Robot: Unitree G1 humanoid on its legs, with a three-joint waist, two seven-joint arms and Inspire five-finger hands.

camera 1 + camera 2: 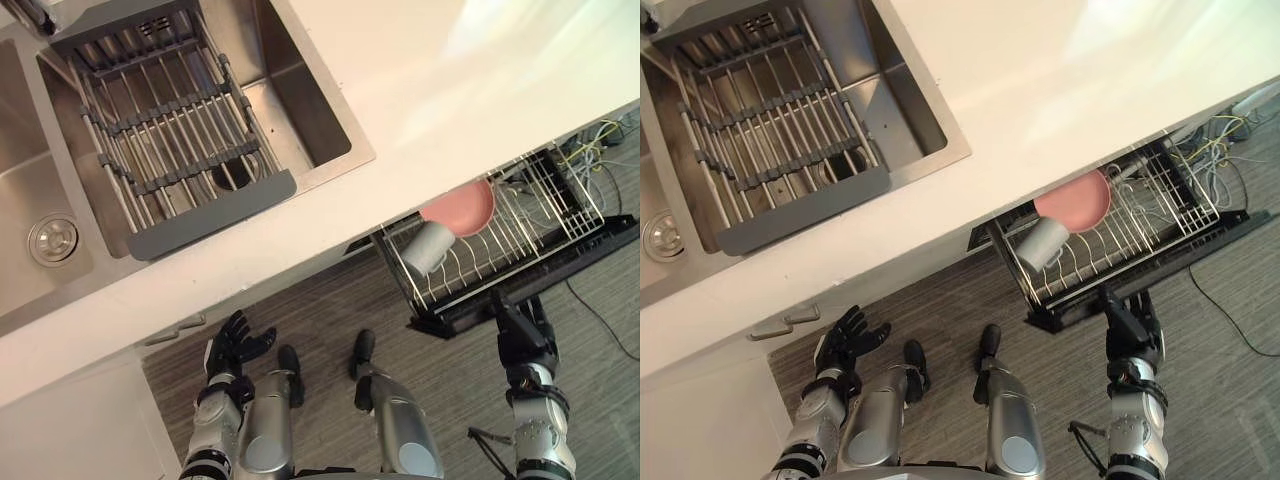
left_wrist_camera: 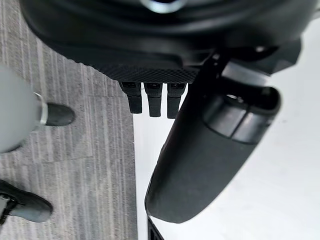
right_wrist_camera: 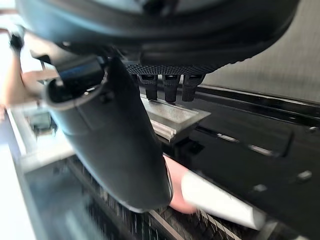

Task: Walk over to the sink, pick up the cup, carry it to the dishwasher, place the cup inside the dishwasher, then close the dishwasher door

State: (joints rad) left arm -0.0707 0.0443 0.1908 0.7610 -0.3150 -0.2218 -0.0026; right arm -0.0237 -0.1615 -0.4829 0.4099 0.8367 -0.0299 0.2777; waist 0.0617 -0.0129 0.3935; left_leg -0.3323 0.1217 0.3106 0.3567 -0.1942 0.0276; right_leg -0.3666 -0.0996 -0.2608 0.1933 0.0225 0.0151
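Note:
A pale grey cup (image 1: 428, 247) lies on its side in the wire rack (image 1: 560, 215) of the dishwasher, beside a pink bowl (image 1: 460, 207). The rack is pulled out over the lowered black door (image 1: 590, 250) under the white counter (image 1: 450, 100). My right hand (image 1: 522, 325) is open, its straight fingers reaching the front edge of the door. In the right wrist view the cup (image 3: 220, 200) and the pink bowl (image 3: 175, 195) show past the thumb. My left hand (image 1: 235, 345) hangs open below the counter edge, holding nothing.
A steel sink (image 1: 300, 110) with a grey drying rack (image 1: 170, 130) across it sits in the counter at the upper left, with a drain (image 1: 52, 240) in the basin beside it. Loose cables (image 1: 600, 140) lie to the right of the dishwasher. Striped grey floor (image 1: 320, 300) lies below.

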